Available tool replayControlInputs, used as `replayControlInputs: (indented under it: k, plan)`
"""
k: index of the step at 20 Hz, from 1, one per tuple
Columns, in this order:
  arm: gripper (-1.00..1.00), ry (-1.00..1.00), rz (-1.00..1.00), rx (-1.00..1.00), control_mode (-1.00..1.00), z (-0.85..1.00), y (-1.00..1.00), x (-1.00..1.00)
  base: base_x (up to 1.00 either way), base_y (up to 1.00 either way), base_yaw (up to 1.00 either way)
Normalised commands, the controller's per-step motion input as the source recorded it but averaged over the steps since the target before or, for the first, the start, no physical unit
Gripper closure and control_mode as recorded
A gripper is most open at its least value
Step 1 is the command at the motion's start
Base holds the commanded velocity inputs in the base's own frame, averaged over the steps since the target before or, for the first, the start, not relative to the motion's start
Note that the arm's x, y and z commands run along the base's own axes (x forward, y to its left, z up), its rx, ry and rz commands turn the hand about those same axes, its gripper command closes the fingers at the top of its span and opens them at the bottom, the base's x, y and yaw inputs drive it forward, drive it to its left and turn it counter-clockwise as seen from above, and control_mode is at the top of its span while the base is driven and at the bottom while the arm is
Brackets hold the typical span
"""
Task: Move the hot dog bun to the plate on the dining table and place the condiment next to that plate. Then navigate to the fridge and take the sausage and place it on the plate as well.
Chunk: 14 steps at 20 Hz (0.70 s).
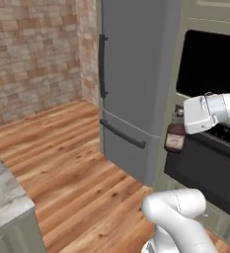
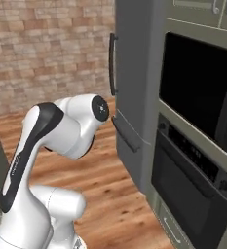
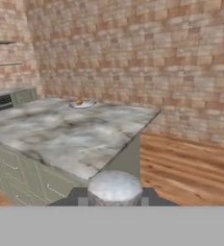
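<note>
My gripper [image 1: 182,125] is shut on the condiment [image 1: 175,138], a dark reddish-brown bottle with a pale label, held in the air in front of the black oven. In the hand view the bottle's rounded top [image 3: 114,188] sits between my fingertips. Left of it stands the fridge [image 1: 131,74], a tall grey appliance with its door shut. Across the room, the dining table [image 3: 60,132] has a marble top, and the plate [image 3: 83,104] sits near its far edge. On the plate lies the small golden hot dog bun [image 3: 79,102]. The sausage is out of view.
A black wall oven [image 2: 198,97] with a drawer panel below fills the cabinet column right of the fridge. A marble corner [image 1: 3,192] juts in at the lower left. Wooden floor [image 1: 67,153] lies open between it and the fridge, with a brick wall [image 1: 32,54] behind.
</note>
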Motion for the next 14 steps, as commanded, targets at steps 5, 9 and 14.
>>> replayControlInputs:
  k: [5, 9, 14]
  plan:
    - [1.0, 0.0, 0.0, 0.0, 1.0, 0.0, 0.0, 0.0, 0.94, -0.54, 0.41]
    - [1.0, 0.0, 0.0, 0.0, 1.0, 0.0, 0.0, 0.0, 0.95, -0.56, 0.38]
    - [1.0, 0.0, 0.0, 0.0, 1.0, 0.0, 0.0, 0.0, 1.0, -0.08, 0.41]
